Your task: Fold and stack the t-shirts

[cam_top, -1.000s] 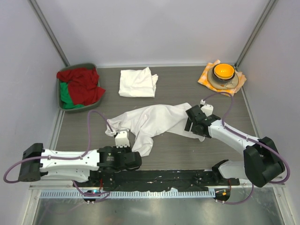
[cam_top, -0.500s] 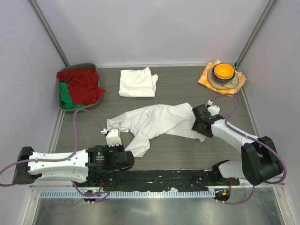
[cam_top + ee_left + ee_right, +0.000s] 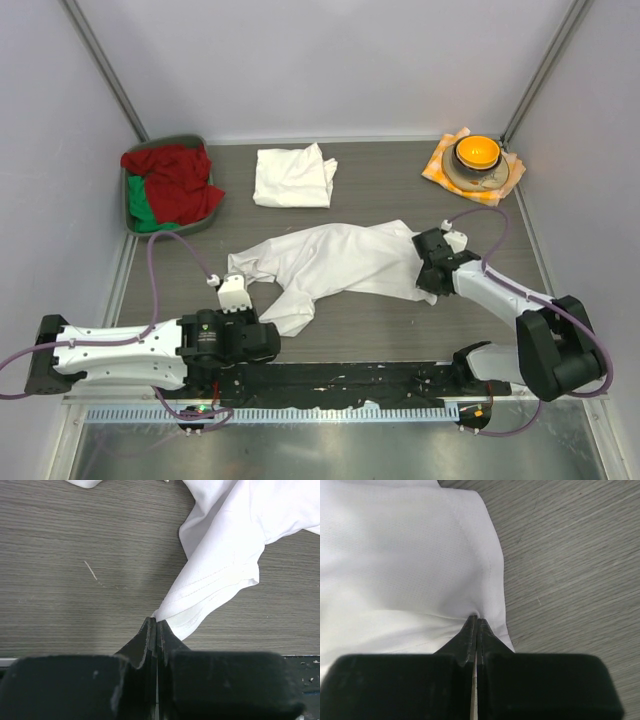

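Observation:
A loose white t-shirt [image 3: 335, 262] lies spread and rumpled across the middle of the table. A second white t-shirt [image 3: 293, 176] rests folded at the back. My left gripper [image 3: 274, 333] is shut on the loose shirt's near hem corner, low over the wood. In the left wrist view the fingers [image 3: 156, 622] pinch the stitched hem of that shirt [image 3: 225, 555]. My right gripper [image 3: 422, 268] is shut on the shirt's right edge. The right wrist view shows the fabric [image 3: 405, 555] puckering where the tips [image 3: 476, 619] bite it.
A grey bin [image 3: 130, 225] at the back left holds red and green cloths [image 3: 168, 185]. At the back right an orange bowl [image 3: 476, 152] sits on a small orange-and-white checked cloth [image 3: 436, 166]. Walls close in the table on three sides.
My right gripper moved slightly right and closed on the shirt's edge. My left arm drew back toward the near left, pulling the hem corner with it.

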`<state>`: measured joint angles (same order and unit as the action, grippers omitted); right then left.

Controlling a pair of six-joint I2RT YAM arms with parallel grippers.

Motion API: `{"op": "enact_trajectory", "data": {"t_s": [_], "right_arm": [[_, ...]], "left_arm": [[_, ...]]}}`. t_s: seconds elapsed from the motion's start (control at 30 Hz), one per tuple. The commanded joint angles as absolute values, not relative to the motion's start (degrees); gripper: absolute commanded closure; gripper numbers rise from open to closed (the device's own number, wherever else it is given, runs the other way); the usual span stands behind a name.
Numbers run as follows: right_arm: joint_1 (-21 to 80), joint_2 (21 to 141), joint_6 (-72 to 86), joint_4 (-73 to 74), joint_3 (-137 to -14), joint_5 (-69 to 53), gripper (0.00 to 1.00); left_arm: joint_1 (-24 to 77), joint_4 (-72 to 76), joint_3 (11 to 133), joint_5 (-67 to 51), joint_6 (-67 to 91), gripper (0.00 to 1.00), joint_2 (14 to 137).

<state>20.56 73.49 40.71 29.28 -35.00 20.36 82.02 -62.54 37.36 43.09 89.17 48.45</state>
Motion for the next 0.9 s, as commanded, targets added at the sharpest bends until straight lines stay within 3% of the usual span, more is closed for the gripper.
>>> {"op": "enact_trajectory", "data": {"t_s": [0.0, 0.2, 0.33, 0.5, 0.67, 0.87], "right_arm": [[20.48, 68.75, 40.70, 29.62, -35.94, 20.83, 0.99], [20.48, 59.87, 34.29, 33.57, -47.00, 20.84, 0.99], [20.48, 55.81, 28.49, 38.12, -64.09, 19.51, 0.99], [20.48, 56.16, 23.30, 40.87, -82.33, 14.09, 0.99], [20.57, 58.71, 19.78, 42.89, -100.00, 8.63, 0.99], [20.57, 59.51, 16.88, 41.75, -113.02, 0.10, 0.99]], "left_arm": [[82.27, -64.34, 40.86, 47.11, 89.14, 1.00, 48.25], [82.18, -70.73, 56.22, 53.43, 82.54, 1.00, 53.25], [82.27, -71.55, 70.53, 58.52, 74.38, 1.00, 54.75], [82.27, -64.98, 84.97, 63.81, 52.52, 1.00, 53.97], [82.27, -42.93, 92.71, 56.71, 30.26, 1.00, 49.93], [82.27, -38.86, 105.11, 41.89, 16.45, 1.00, 52.03]]}}
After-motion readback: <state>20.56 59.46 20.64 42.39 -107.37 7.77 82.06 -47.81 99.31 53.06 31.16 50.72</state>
